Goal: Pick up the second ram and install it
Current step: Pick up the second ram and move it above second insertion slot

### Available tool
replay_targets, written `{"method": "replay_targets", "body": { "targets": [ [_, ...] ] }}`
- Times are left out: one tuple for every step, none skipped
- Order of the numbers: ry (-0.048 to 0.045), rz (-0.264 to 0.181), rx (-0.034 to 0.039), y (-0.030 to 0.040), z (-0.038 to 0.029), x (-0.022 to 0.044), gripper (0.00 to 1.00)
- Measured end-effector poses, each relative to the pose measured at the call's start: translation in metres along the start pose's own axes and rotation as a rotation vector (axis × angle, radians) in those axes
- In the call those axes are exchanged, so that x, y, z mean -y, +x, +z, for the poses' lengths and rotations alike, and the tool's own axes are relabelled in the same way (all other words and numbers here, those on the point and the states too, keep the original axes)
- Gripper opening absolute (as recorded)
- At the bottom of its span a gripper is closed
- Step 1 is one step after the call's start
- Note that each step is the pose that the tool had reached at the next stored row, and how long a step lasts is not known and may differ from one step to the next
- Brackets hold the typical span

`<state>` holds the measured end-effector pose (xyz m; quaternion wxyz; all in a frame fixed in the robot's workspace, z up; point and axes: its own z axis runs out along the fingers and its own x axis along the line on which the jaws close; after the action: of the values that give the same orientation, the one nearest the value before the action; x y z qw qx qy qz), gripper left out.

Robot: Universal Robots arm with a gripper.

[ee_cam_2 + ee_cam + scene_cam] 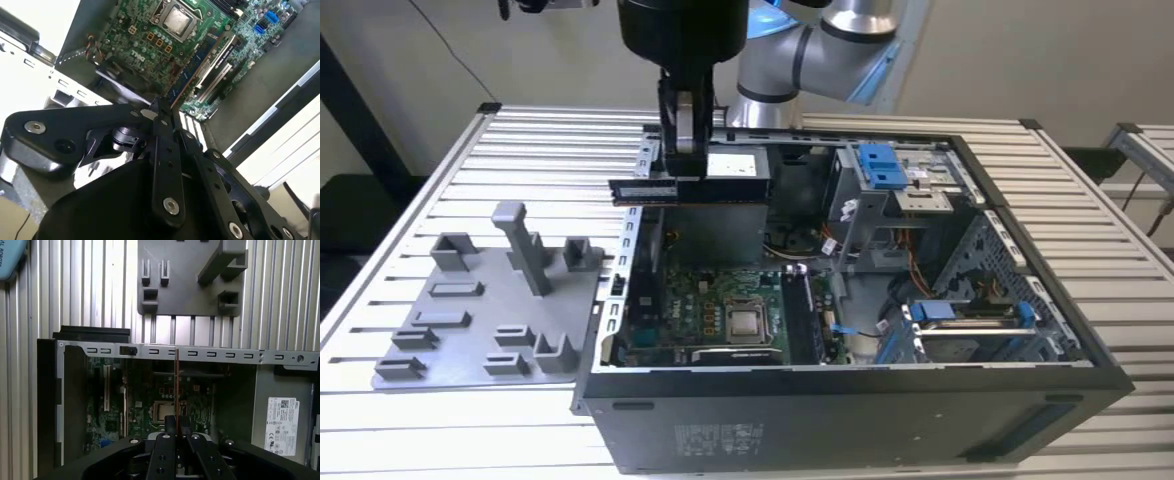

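My fingers clamp the long dark-green memory stick level, edge-down over the open black computer case, probably to meet its green motherboard.

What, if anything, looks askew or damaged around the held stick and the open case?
Nothing stands out. The long dark green-black memory stick sits level in the shut jaws above the open black metal computer case, with no visible damage.

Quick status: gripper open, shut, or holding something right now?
The gripper is shut on the second ram, above the open computer case.
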<state>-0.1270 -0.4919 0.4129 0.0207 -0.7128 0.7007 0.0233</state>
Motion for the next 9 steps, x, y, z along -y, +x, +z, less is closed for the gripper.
{"method": "replay_targets", "body": {
  "targets": [
    [0.0,0.0,0.0,0.0,0.0,0.0014,0.14],
    [0.0,0.0,0.0,0.0001,0.0,0.0029,0.14],
    [0.0,0.0,0.0,0.0001,0.0,0.0045,0.14],
    [0.0,0.0,0.0,0.0001,0.0,0.0064,0.14],
    [0.0,0.0,0.0,0.0001,0.0,0.0083,0.14],
    [0.0,0.0,0.0,0.0002,-0.0001,0.0103,0.14],
    [0.0,0.0,0.0,0.0002,-0.0001,0.0122,0.14],
    [0.0,0.0,0.0,0.0002,-0.0001,0.014,0.14],
    [0.0,0.0,0.0001,0.0003,0.0,0.0157,0.14]
  ]
}}
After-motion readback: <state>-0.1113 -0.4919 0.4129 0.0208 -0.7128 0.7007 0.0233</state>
